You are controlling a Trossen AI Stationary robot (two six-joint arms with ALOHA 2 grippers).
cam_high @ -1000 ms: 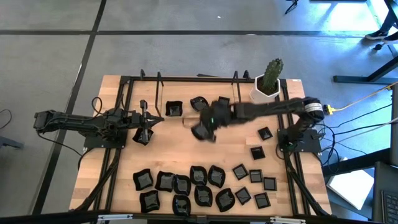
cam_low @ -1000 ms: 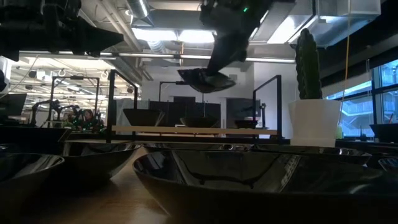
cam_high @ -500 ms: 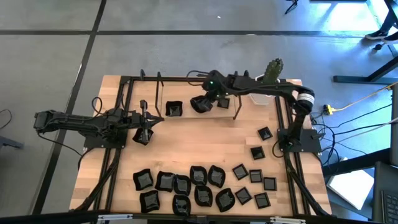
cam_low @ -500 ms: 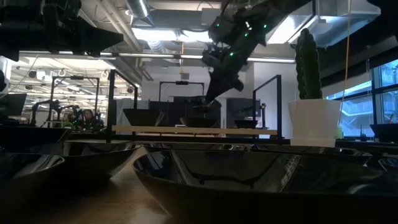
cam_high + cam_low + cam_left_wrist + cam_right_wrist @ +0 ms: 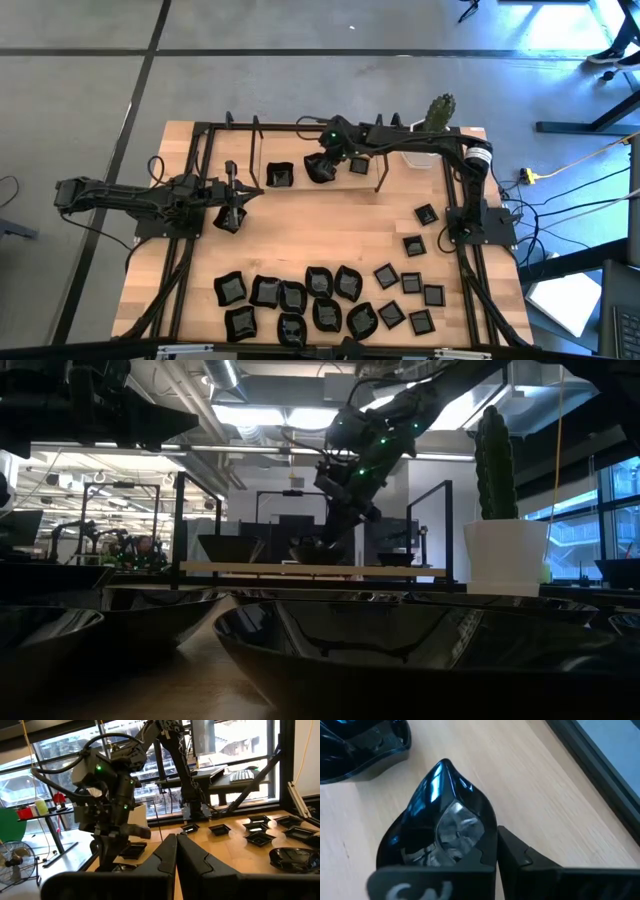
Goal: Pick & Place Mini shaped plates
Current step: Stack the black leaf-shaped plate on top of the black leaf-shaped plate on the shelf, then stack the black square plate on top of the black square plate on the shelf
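Arms: two, dark/black, jointed segments.
Right arm [image 5: 440, 150]: white band nr base, green LEDs nr wrist.
Left arm [image 5: 130, 197]: black, cables alongside.

You have one glossy black leaf-shaped plate [image 5: 440, 820] pinched by its rim in the closed right tool [image 5: 322, 166], low over the far side of the bench, pointed end away from the tool. Two more plates sit near it there: a squarish one [image 5: 280, 176] to its left and a small one [image 5: 358, 165] just to its right. The main cluster of plates [image 5: 320, 300] lies along the near edge, with two small squares [image 5: 420, 228] near the right side.
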